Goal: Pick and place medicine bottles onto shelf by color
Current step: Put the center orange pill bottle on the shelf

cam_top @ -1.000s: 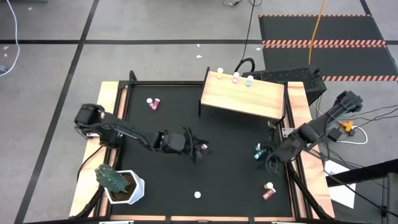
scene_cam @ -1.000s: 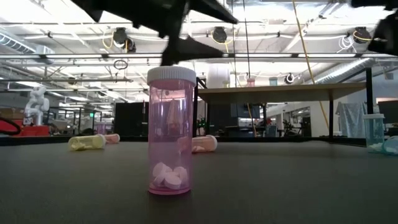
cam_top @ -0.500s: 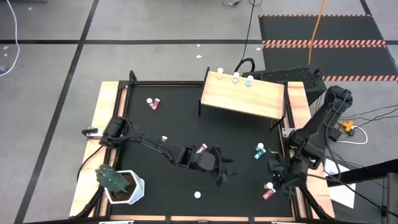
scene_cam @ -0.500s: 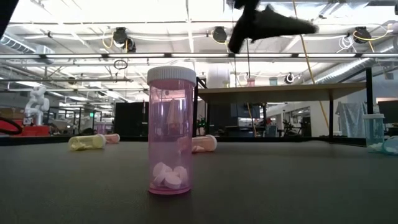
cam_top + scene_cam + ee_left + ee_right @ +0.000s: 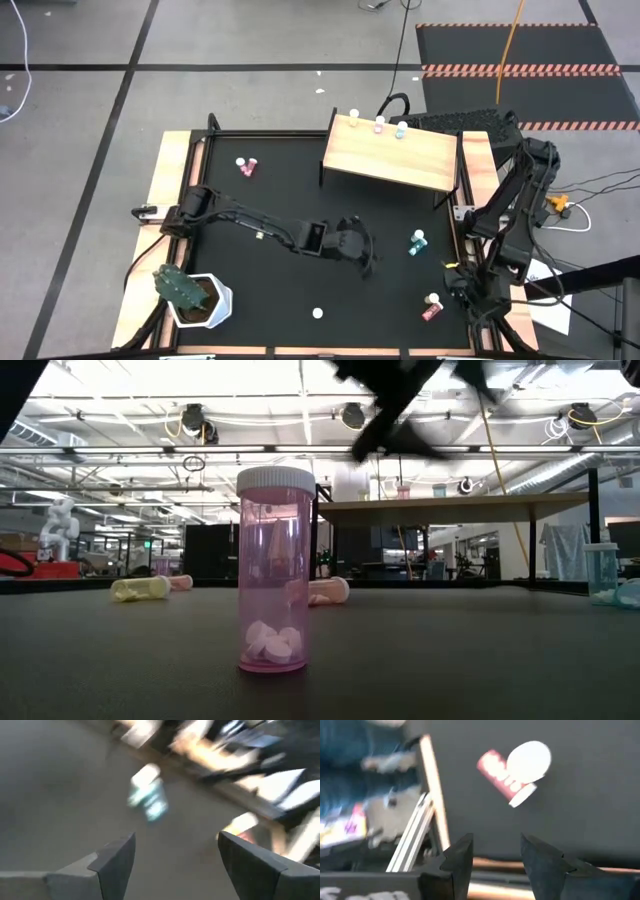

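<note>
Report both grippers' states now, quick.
Left gripper: open, holding nothing, facing the teal white-capped bottle.
Right gripper: open, holding nothing, near the red white-capped bottle.

High view: set overhead, faced straight down; whole black table (image 5: 270, 200) framed at centre, grey floor around it.

Low view: set at tabletop height, faced level across table into room; pink bottle (image 5: 275, 570) stood very near lens, centre-left of frame. Same bottle seen small at lower centre of high view. Shelf (image 5: 440, 510) shared too: right of centre here, upper centre from above.

Wrist views: carried close above tabletop. Teal bottle (image 5: 148, 796) caught by left; red bottle (image 5: 512, 770) by right.
</note>
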Robot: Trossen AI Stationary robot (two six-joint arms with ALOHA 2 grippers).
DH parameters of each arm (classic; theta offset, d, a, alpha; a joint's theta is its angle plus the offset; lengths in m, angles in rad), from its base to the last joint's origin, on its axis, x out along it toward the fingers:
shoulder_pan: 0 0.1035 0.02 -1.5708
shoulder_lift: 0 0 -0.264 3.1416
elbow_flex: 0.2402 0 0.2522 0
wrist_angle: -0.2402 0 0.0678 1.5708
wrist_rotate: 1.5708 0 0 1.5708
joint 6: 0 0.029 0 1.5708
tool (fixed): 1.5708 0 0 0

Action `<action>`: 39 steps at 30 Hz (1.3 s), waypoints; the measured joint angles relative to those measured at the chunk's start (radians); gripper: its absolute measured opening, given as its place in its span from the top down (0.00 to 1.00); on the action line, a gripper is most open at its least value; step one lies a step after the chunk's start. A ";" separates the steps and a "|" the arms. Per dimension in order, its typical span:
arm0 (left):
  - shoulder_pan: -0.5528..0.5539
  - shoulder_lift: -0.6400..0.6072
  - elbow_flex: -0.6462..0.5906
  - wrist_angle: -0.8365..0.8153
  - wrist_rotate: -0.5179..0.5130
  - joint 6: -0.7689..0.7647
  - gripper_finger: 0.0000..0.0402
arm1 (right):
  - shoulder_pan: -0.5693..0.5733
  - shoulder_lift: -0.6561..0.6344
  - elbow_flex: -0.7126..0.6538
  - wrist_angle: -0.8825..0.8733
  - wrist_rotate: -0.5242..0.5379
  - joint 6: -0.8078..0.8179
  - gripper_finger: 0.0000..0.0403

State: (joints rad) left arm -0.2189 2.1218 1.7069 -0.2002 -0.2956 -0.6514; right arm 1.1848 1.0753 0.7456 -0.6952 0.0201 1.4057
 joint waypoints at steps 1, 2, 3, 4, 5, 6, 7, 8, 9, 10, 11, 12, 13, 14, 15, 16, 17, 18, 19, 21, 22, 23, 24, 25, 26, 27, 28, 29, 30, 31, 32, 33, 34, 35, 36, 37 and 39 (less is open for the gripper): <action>0.010 -0.006 0.000 -0.096 -0.001 -0.058 0.30 | 0.002 0.006 0.000 -0.002 0.022 0.021 0.61; 0.020 -0.008 0.000 -0.195 -0.001 -0.118 0.30 | 0.002 0.012 0.000 0.003 0.043 0.036 0.61; 0.030 -0.008 0.000 -0.288 -0.001 -0.175 0.30 | 0.002 0.016 0.000 0.004 0.063 0.048 0.61; 0.039 -0.008 0.000 -0.380 0.000 -0.221 0.30 | 0.002 0.018 0.000 0.003 0.077 0.055 0.61; 0.048 -0.008 -0.001 -0.463 0.003 -0.256 0.30 | 0.002 0.019 0.000 0.006 0.090 0.060 0.61; 0.057 -0.008 -0.002 -0.534 0.007 -0.277 0.30 | 0.002 0.020 0.000 0.007 0.098 0.060 0.61; 0.064 -0.008 -0.002 -0.590 0.013 -0.287 0.30 | 0.002 0.019 0.000 0.006 0.110 0.059 0.61; 0.071 -0.008 -0.002 -0.632 0.023 -0.292 0.30 | 0.002 0.019 0.000 0.005 0.114 0.059 0.61; 0.079 -0.008 -0.003 -0.661 0.039 -0.289 0.30 | 0.001 0.019 0.000 0.003 0.116 0.056 0.61; 0.087 -0.008 -0.009 -0.667 0.059 -0.278 0.30 | 0.000 0.019 0.000 0.000 0.116 0.052 0.61; 0.094 -0.008 -0.017 -0.663 0.082 -0.260 0.30 | 0.000 0.019 0.000 -0.006 0.115 0.051 0.62; 0.101 -0.008 -0.022 -0.663 0.104 -0.248 0.30 | 0.000 0.019 0.000 -0.013 0.115 0.050 0.61; 0.108 -0.008 -0.027 -0.663 0.123 -0.236 0.30 | -0.001 0.019 0.000 -0.021 0.114 0.050 0.61; 0.115 -0.008 -0.031 -0.663 0.146 -0.226 0.30 | -0.001 0.019 0.000 -0.027 0.113 0.049 0.61; 0.123 -0.009 -0.037 -0.662 0.168 -0.221 0.30 | -0.001 0.019 0.000 -0.032 0.112 0.049 0.61; 0.130 -0.010 -0.046 -0.659 0.188 -0.221 0.30 | -0.001 0.019 0.000 -0.038 0.112 0.048 0.61; 0.136 -0.010 -0.060 -0.659 0.201 -0.223 0.30 | -0.001 0.019 0.000 -0.046 0.111 0.049 0.61; 0.141 -0.010 -0.078 -0.657 0.210 -0.225 0.30 | -0.001 0.019 0.000 -0.051 0.111 0.048 0.61; 0.146 -0.010 -0.098 -0.647 0.220 -0.225 0.30 | -0.001 0.019 0.000 -0.053 0.111 0.048 0.61; 0.154 -0.010 -0.135 -0.612 0.241 -0.222 0.30 | -0.001 0.019 0.000 -0.064 0.111 0.048 0.61; 0.156 -0.010 -0.151 -0.596 0.253 -0.221 0.30 | -0.001 0.019 0.000 -0.068 0.111 0.048 0.61; 0.156 -0.010 -0.165 -0.577 0.267 -0.211 0.30 | -0.001 0.019 0.000 -0.068 0.111 0.048 0.61; 0.156 -0.010 -0.176 -0.557 0.280 -0.196 0.31 | -0.001 0.019 0.000 -0.068 0.111 0.048 0.61; 0.155 -0.010 -0.186 -0.541 0.285 -0.179 0.32 | -0.001 0.019 0.000 -0.069 0.112 0.048 0.61; 0.154 -0.011 -0.195 -0.526 0.291 -0.170 0.35 | -0.001 0.019 0.000 -0.069 0.111 0.048 0.62; 0.153 -0.012 -0.201 -0.516 0.295 -0.169 0.38 | -0.001 0.019 0.000 -0.069 0.113 0.048 0.62; 0.153 -0.013 -0.207 -0.509 0.296 -0.171 0.42 | -0.002 0.019 0.000 -0.070 0.114 0.048 0.61; 0.153 -0.014 -0.210 -0.508 0.296 -0.175 0.46 | -0.005 0.019 0.000 -0.072 0.114 0.048 0.62; 0.153 -0.014 -0.211 -0.508 0.295 -0.179 0.50 | -0.010 0.019 0.000 -0.072 0.114 0.048 0.62; 0.153 -0.014 -0.211 -0.509 0.295 -0.180 0.55 | -0.015 0.019 0.000 -0.072 0.114 0.048 0.62; 0.154 -0.013 -0.211 -0.509 0.296 -0.180 0.60 | -0.022 0.019 0.000 -0.072 0.115 0.048 0.62; 0.154 -0.013 -0.211 -0.508 0.296 -0.181 0.65 | -0.030 0.018 0.000 -0.072 0.118 0.048 0.62; 0.154 -0.013 -0.211 -0.508 0.295 -0.182 0.69 | -0.038 0.016 0.000 -0.071 0.136 0.048 0.62; 0.153 -0.012 -0.211 -0.507 0.294 -0.183 0.73 | -0.043 0.012 0.000 -0.065 0.169 0.047 0.62; 0.153 -0.012 -0.211 -0.506 0.294 -0.182 0.76 | -0.047 0.006 0.000 -0.050 0.220 0.045 0.62; 0.153 -0.012 -0.211 -0.504 0.294 -0.182 0.79 | -0.051 -0.002 0.000 -0.029 0.286 0.043 0.62; 0.153 -0.012 -0.211 -0.503 0.295 -0.182 0.81 | -0.059 -0.022 0.000 0.016 0.421 0.018 0.62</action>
State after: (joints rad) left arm -0.0654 2.1094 1.4956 -0.7029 -0.0002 -0.8333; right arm 1.1254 1.0536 0.7456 -0.6792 0.4415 1.4236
